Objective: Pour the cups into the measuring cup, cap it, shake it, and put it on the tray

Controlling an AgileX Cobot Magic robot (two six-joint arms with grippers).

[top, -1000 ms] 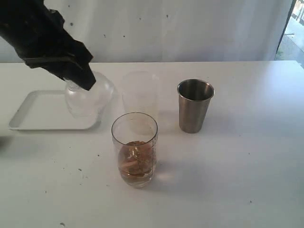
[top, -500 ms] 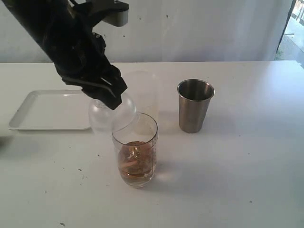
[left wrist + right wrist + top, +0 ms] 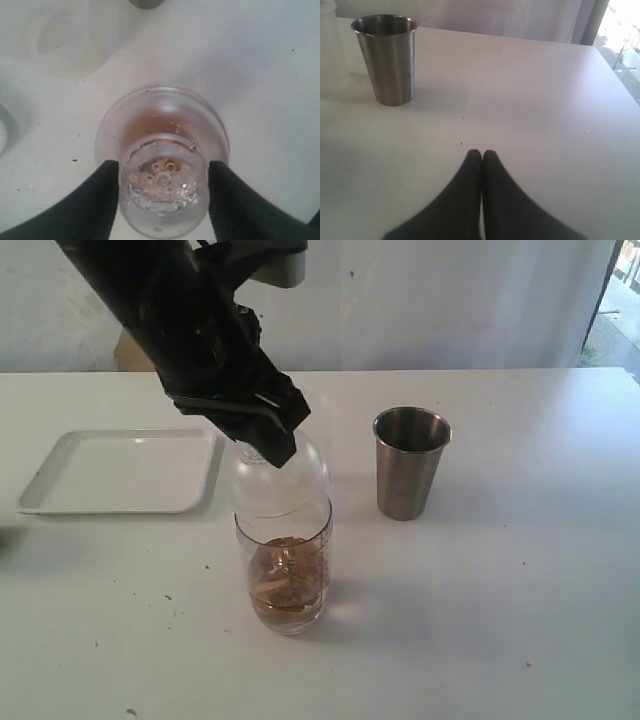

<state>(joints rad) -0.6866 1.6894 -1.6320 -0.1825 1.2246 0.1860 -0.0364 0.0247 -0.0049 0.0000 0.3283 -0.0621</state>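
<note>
Just above measuring cup (image 3: 284,575) hangs clear lid (image 3: 282,485), steel tumbler (image 3: 411,462) nearby

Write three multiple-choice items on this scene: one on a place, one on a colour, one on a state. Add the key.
1. Where is the clear cap that the left end effector grips?
A. Over the mouth of the measuring cup
B. Flat on the tray
C. Inside the steel tumbler

2. What colour is the liquid in the measuring cup?
A. Green
B. Amber-brown
C. Blue

3. How is the right end effector?
A. Shut, holding nothing
B. Wide open
C. Shut on the steel tumbler

Key:
1 A: the cap hangs over the cup's rim, away from the tray and the steel tumbler.
2 B: brown shows through the clear wall.
3 A: it is pressed closed, and the tumbler stands apart from it.
</note>
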